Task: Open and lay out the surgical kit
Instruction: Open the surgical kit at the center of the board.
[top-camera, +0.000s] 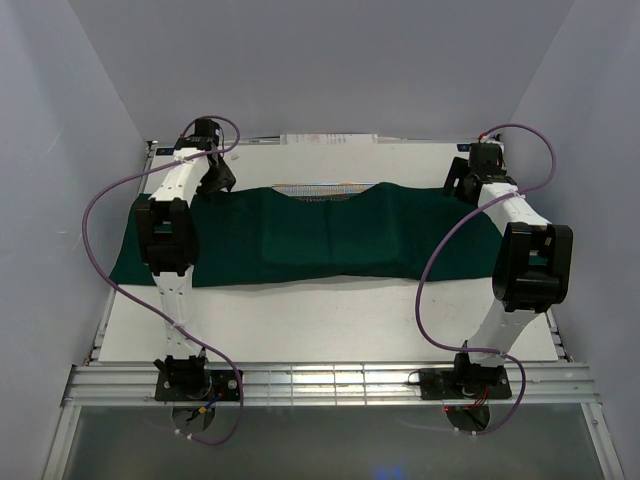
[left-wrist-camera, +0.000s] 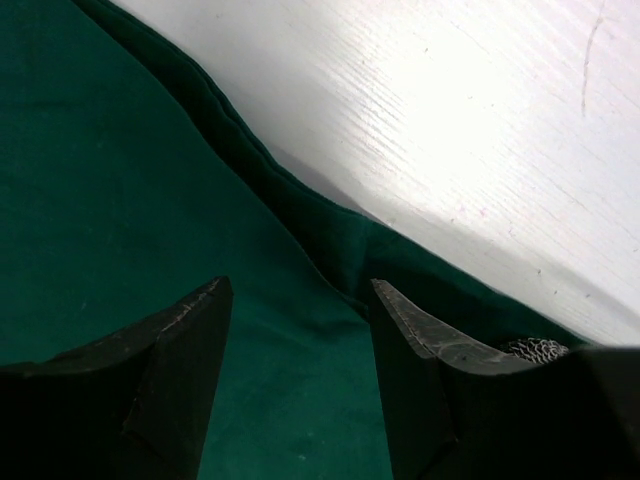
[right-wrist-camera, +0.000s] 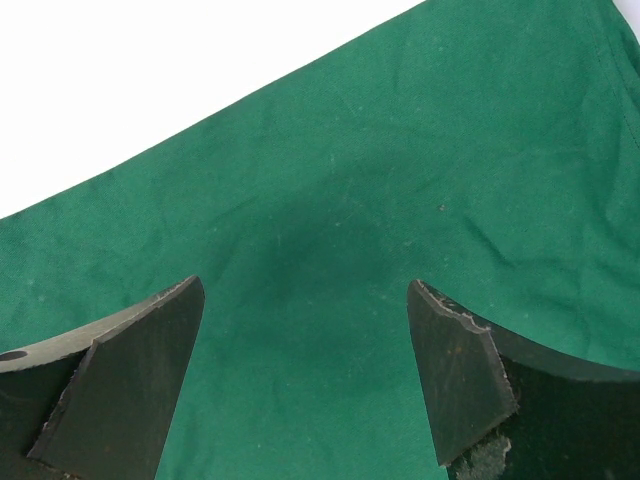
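Hovering at 10 o'clock, our left hand (left-wrist-camera: 300, 292) stands half open astride the far edge of the green cloth (left-wrist-camera: 120, 200), holding nothing. Our right hand (right-wrist-camera: 305, 292) gapes wide and empty over it at 2. The mesh tray (top-camera: 322, 189) peeks out at 12. We judge the unwrapping half done; next, pinch that edge and lift it clear.

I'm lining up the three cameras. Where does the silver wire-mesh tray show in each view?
Top external: the wire-mesh tray peeks out at the far edge of the green cloth, near the picture's centre.
Left wrist: a scrap of the tray shows at lower right, under the cloth's edge.
Right wrist: not in it.
Shared landmark: the green cloth, seen in all three views.
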